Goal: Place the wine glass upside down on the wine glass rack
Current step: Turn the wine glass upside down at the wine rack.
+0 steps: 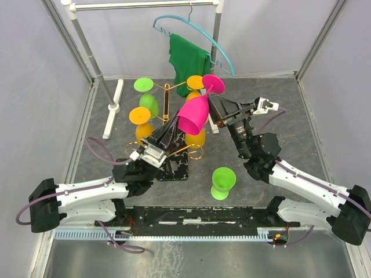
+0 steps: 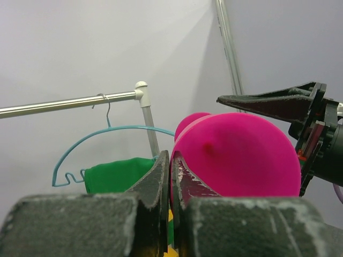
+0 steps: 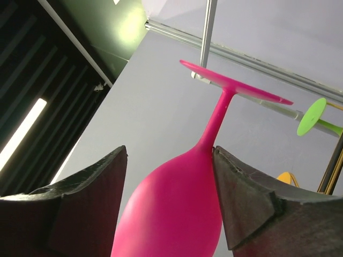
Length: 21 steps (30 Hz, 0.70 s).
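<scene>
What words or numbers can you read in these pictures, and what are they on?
None: no word, number or logo shows on the pink wine glass, the gold wine glass rack or the green cloth. Small parts on the black base plate are too tiny to read.

The top view looks steeply down from behind the arms onto the magenta stemmed plastic wine glass (image 1: 194, 113). Both wrist views sit close beside and under that glass, facing upward. All three views share it.

Left arm (image 1: 87, 197) and right arm (image 1: 307, 182): white link shells, black joint housings, purple-grey cables (image 1: 94, 153). Left end effector (image 2: 170, 156) fingers (image 2: 155, 184) black, edges scuffed grey, rough texture.
</scene>
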Each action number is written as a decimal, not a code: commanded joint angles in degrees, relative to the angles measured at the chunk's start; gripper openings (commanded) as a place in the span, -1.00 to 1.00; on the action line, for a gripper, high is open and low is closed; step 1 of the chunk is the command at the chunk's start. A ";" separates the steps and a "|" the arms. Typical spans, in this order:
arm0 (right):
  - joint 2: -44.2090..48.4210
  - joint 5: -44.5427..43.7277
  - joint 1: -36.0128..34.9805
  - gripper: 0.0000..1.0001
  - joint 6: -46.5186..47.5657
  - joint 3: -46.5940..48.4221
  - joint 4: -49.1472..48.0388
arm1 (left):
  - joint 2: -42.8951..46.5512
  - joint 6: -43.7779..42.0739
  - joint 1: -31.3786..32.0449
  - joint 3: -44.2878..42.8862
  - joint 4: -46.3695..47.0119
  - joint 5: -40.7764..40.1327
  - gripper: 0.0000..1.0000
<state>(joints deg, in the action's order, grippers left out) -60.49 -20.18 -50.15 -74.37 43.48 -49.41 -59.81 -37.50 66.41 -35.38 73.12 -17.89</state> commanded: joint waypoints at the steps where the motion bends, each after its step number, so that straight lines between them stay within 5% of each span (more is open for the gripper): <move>1: -1.26 -0.11 -0.20 0.36 -0.93 1.26 -6.58 | 1.69 1.51 0.30 0.26 4.83 0.63 -0.95; 21: -6.57 4.17 -0.21 -0.03 -3.76 4.27 -8.42 | 0.99 4.91 0.30 0.55 5.94 2.21 -0.95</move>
<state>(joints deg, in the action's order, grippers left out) -66.63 -18.76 -50.15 -77.23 44.93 -55.72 -58.87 -35.70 66.39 -34.70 75.40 -17.50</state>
